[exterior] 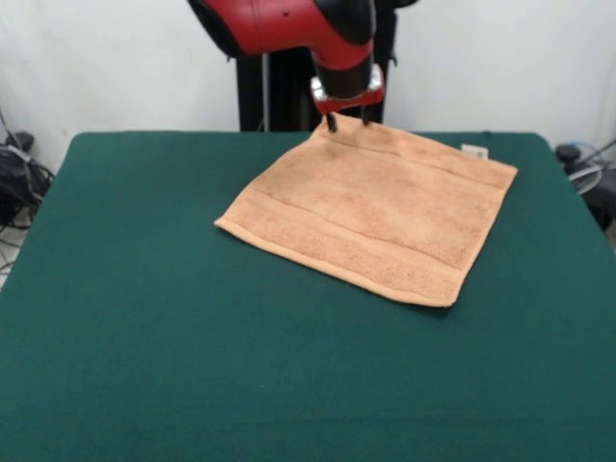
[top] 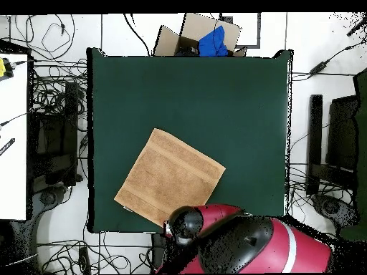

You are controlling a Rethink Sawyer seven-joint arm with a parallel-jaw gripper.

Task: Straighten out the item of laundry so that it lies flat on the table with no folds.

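Note:
The tan terry towel [exterior: 371, 212] lies spread out flat on the green table [exterior: 144, 318], turned like a diamond, right of centre toward the far edge. Its white tag [exterior: 474, 151] sits at the right far corner. My gripper [exterior: 348, 120] hangs from the red arm right at the towel's far corner, its two dark fingertips [exterior: 332, 122] apart, open, with nothing in them. In the overhead view the towel [top: 170, 177] lies near the table's [top: 215, 93] bottom-left edge. The arm's black head [top: 185, 223] covers the gripper and the towel's nearest corner.
The black pedestal [exterior: 265, 91] stands behind the table's far edge. A cardboard box [top: 193, 36] with something blue in it sits beyond the table's top edge. Cables and dark equipment [top: 57, 129] lie on the floor at both sides, next to a white desk [top: 13, 143].

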